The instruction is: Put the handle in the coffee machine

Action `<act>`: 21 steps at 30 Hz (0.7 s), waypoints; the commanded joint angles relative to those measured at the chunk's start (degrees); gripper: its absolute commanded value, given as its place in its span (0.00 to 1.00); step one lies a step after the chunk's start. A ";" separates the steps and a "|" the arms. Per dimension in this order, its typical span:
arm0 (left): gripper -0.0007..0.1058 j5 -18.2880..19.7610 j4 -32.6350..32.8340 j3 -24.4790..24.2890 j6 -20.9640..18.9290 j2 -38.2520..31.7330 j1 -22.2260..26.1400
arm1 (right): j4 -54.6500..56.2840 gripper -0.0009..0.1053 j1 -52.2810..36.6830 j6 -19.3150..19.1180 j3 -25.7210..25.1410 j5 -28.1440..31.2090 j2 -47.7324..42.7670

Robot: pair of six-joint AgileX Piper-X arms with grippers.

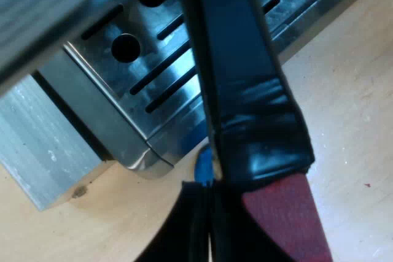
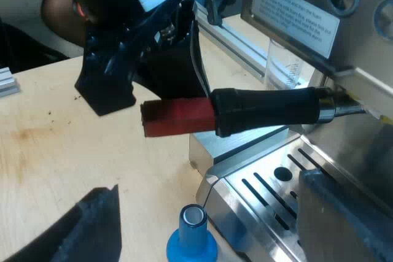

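Note:
The holder's dark handle [image 2: 270, 111] sticks out level from the espresso machine's front [image 2: 344, 41], over the slotted drip tray [image 2: 276, 194]. Its red end [image 2: 178, 118] points away from the machine. My left gripper [image 2: 141, 90] is right at that red end, touching or nearly touching it. From the left wrist, the handle [image 1: 245, 59] crosses above the drip tray [image 1: 141, 72], and the red end [image 1: 282, 219] lies beside my left gripper [image 1: 209, 231]. My right gripper [image 2: 209, 200] hangs open above the tray's corner, holding nothing.
A blue tamper [image 2: 191, 240] stands upright on the wooden table [image 2: 61, 151] at the tray's corner; its blue edge [image 1: 204, 167] peeks from behind the handle. A measuring glass [image 2: 282, 65] stands beside the machine. A metal block [image 1: 37, 145] sits next to the tray.

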 commanded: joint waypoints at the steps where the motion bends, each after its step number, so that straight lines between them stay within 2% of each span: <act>1: 0.01 7.16 0.00 -0.44 -2.93 -0.30 -4.64 | -0.35 0.60 0.08 -0.13 -0.59 -0.31 -2.08; 11: 0.01 7.91 0.00 -0.44 -9.04 -0.30 -10.73 | 8.01 0.60 0.08 0.26 -0.59 -0.20 -7.84; 17: 0.01 9.22 -0.27 -0.44 -11.59 -0.30 -11.49 | 8.18 0.60 0.08 -0.49 -0.59 -2.06 -8.74; 21: 0.01 9.87 -0.27 -0.44 -11.91 -0.30 -11.49 | 8.18 0.60 0.08 -0.68 -0.59 -3.19 -8.96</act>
